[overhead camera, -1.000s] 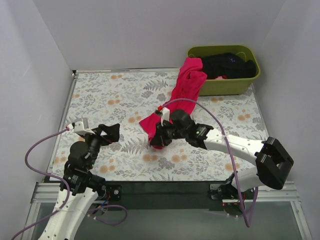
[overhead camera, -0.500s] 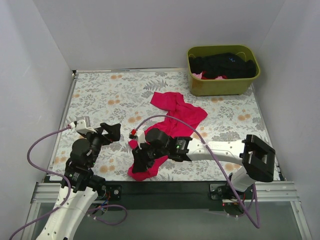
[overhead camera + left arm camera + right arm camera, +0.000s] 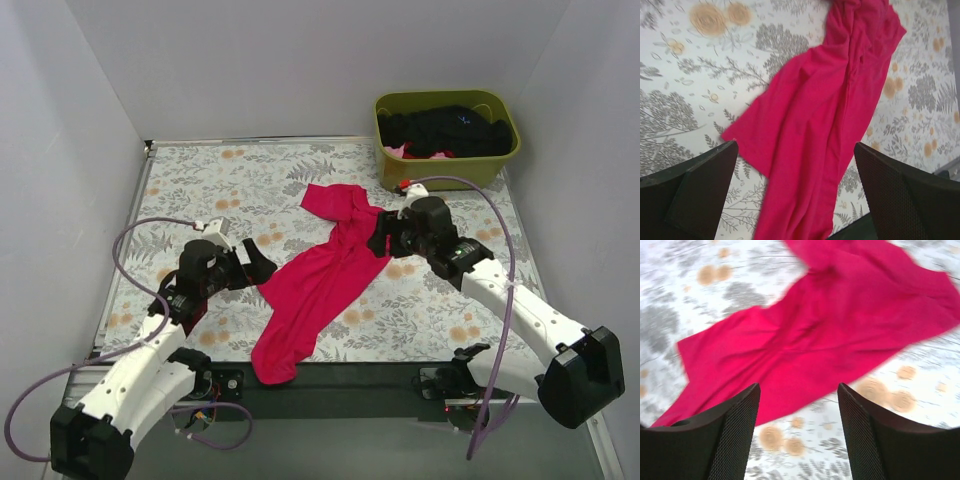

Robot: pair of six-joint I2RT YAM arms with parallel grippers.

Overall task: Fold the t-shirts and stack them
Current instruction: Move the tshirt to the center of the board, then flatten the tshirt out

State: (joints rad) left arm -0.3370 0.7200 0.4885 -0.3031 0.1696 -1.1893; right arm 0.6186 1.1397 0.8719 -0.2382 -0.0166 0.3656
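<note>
The folding is hardly begun, as I judge it; the red t-shirt [image 3: 320, 275] lies out on the tabletop [image 3: 200, 190], stretched in a long crumpled band from the middle toward the near edge, where its lower end droops over; it is neither spread flat nor folded. My right claw [image 3: 378, 240] hovers at the band's far right side, fingers spread, nothing between them (the wrist view shows only cloth below the gap); my left claw [image 3: 262, 270] sits just beside the band's left edge, spread wide and empty as well. The black t-shirts [image 3: 445, 130] lie heaped in the green bin [image 3: 450, 172] at the far right corner; I see no stack anywhere. What is left, by my reckoning: flatten the red one, fold it to a rectangle, set it down, then do the same with each black one.
</note>
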